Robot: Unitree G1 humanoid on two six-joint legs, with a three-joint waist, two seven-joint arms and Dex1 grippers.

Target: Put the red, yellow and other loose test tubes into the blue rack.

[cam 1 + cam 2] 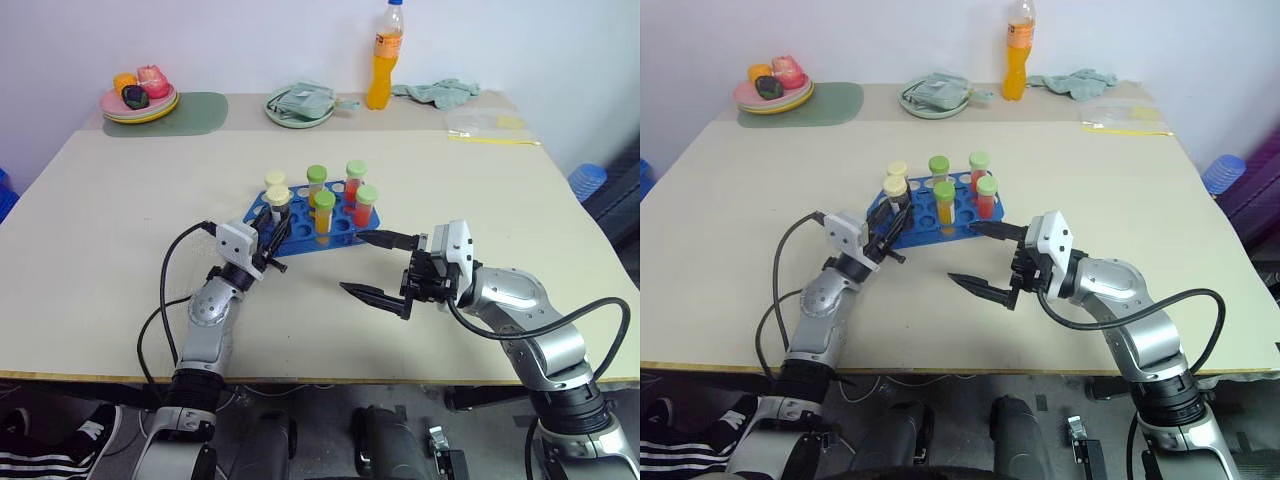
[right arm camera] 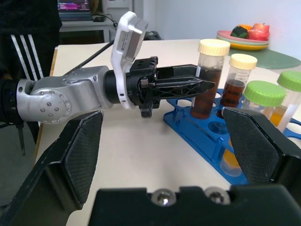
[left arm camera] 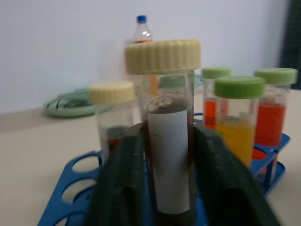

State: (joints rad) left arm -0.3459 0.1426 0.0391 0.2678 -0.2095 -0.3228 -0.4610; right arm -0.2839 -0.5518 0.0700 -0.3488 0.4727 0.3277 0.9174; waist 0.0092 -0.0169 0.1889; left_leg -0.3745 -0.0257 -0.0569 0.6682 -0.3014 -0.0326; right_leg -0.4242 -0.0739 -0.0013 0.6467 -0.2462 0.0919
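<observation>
The blue rack (image 1: 342, 233) lies mid-table. It holds several upright capped test tubes: green-capped red ones (image 1: 355, 181), two green-capped yellow ones (image 1: 324, 213) and a cream-capped dark one (image 1: 275, 180) at the back. At the rack's near left corner stands another cream-capped dark test tube (image 3: 169, 155), its foot down in the rack. My left gripper (image 1: 272, 232) is shut on it, one finger (image 3: 120, 183) pressed to each side. My right gripper (image 1: 352, 262) hovers open and empty just off the rack's near right corner, pointing toward the left arm.
Along the far edge stand an orange drink bottle (image 1: 384, 60), a plate of fruit (image 1: 138, 100) on a green mat (image 1: 195, 113), a green plate with a cloth (image 1: 300, 105), a crumpled cloth (image 1: 437, 92) and a plastic bag (image 1: 485, 125).
</observation>
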